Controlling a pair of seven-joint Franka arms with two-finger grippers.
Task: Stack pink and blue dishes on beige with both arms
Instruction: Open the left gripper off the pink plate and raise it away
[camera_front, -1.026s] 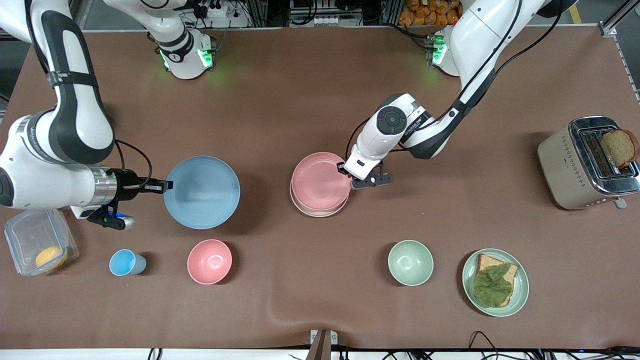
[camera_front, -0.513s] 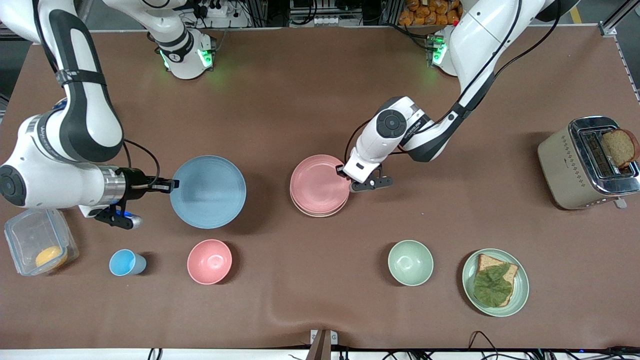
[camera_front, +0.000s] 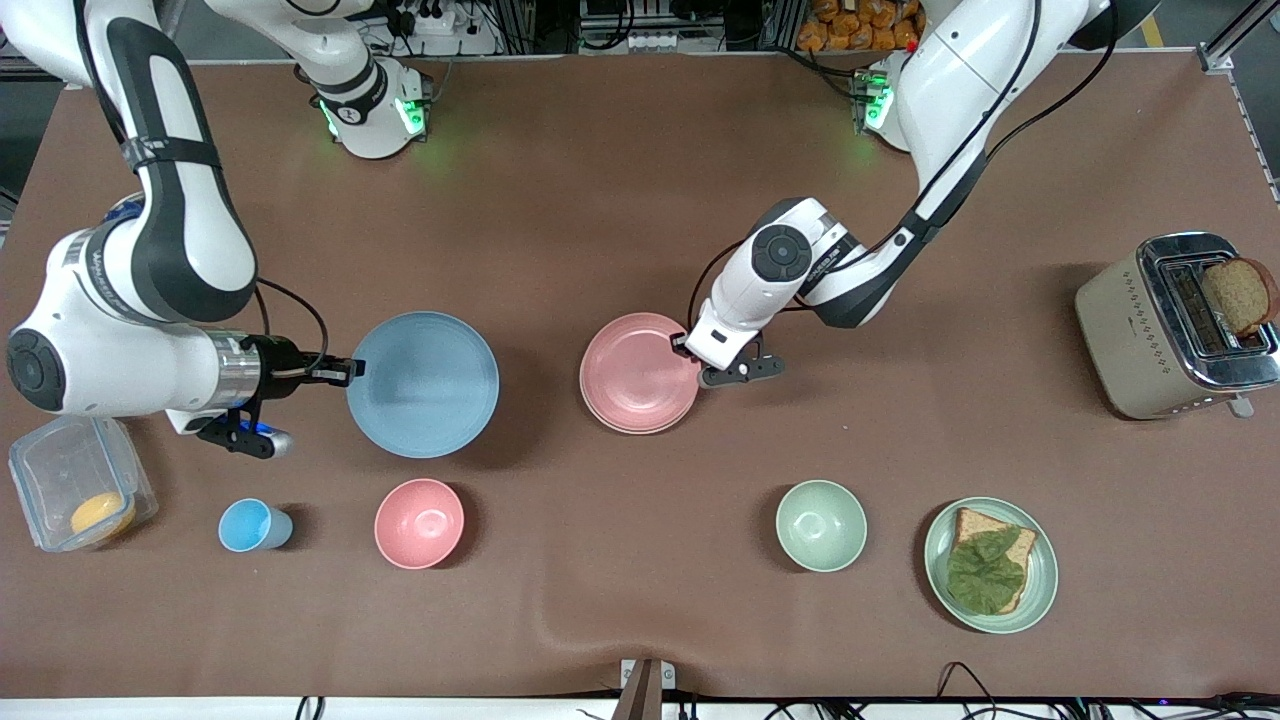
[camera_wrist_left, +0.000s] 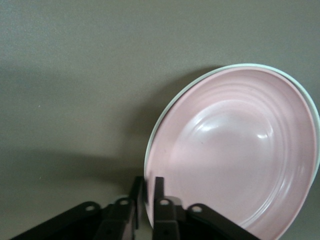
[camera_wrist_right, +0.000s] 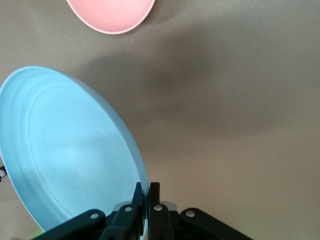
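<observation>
The pale pink plate (camera_front: 638, 372) lies on the cream-beige plate (camera_front: 603, 414) at the table's middle; only a thin pale rim (camera_wrist_left: 240, 65) of the beige one shows beneath it. My left gripper (camera_front: 684, 345) is just opening at the pink plate's (camera_wrist_left: 235, 150) rim on the side toward the left arm's end, its fingers (camera_wrist_left: 159, 186) one on each face of the edge. The light blue plate (camera_front: 422, 384) hangs above the table, held by its rim. My right gripper (camera_front: 352, 369) is shut on that rim (camera_wrist_right: 146, 189), and the plate (camera_wrist_right: 65, 150) casts a shadow on the cloth.
Nearer the front camera stand a small blue cup (camera_front: 250, 526), a pink bowl (camera_front: 419, 523), a green bowl (camera_front: 821, 525) and a green plate (camera_front: 937, 556) with bread and a leaf. A clear container (camera_front: 75, 480) sits under the right arm. A toaster (camera_front: 1140, 335) stands at the left arm's end.
The right gripper carried the blue plate a little toward the pink plate. The left gripper lowered the pink plate so less of the beige rim shows.
</observation>
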